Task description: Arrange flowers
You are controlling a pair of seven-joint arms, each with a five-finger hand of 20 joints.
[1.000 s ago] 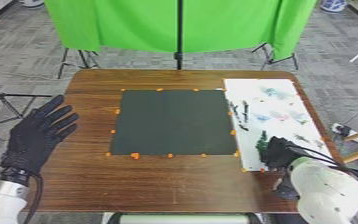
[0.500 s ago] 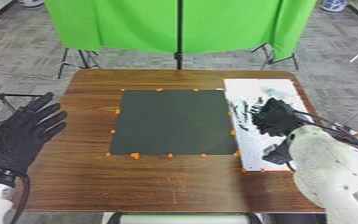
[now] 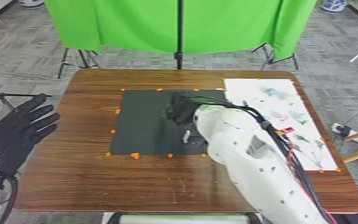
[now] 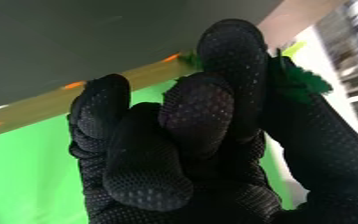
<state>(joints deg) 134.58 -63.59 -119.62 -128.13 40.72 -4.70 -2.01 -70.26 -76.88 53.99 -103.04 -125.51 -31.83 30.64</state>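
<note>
In the head view the right hand (image 3: 182, 111) is over the dark mat (image 3: 149, 125), near its upper middle. The right wrist view has the right hand (image 4: 196, 112) with curled fingers; its thumb and one finger pinch a green leafy piece (image 4: 302, 82). How far the piece hangs above the mat cannot be told. The left hand (image 3: 17, 131), fingers straight and spread, is at the table's left edge. On the white board (image 3: 286, 107) lie flower pieces, among them pale pink and blue blossoms (image 3: 282, 117).
Orange tape bits (image 3: 135, 156) mark the mat's border. The brown wooden table (image 3: 158, 185) surrounds mat and board. A green curtain (image 3: 131, 27) hangs behind the table. The right arm stretches across the board's lower left part.
The right hand has swung left from the white board to the dark mat with the green piece. The left hand has shifted slightly left.
</note>
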